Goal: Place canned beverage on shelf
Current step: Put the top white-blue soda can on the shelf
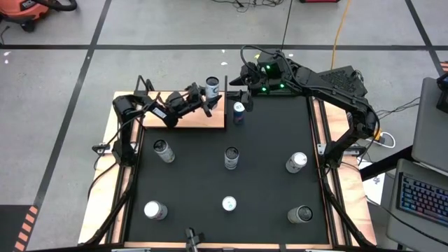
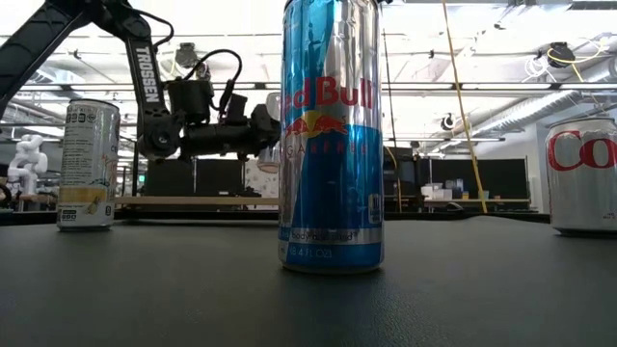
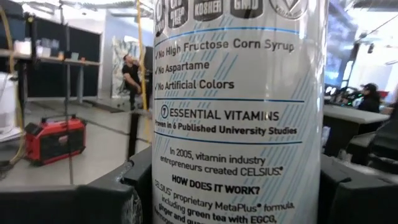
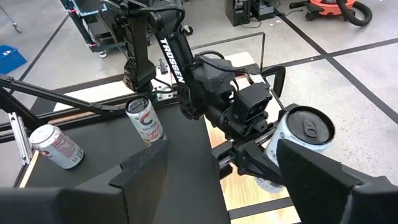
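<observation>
Bright, even overhead light – ceiling strip lights point(image 2: 482, 92) blow out white in low view, w/ glare streaks down the Red Bull can point(image 2: 331, 135). Left wrist view: Celsius can point(image 3: 239, 112) slightly soft, bkgd blurred.

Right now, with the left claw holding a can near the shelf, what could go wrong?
1. The can is at the shelf's far corner; released here, it may tip off the edge.
2. The right claw hovers close to the left claw; they could collide.
</observation>
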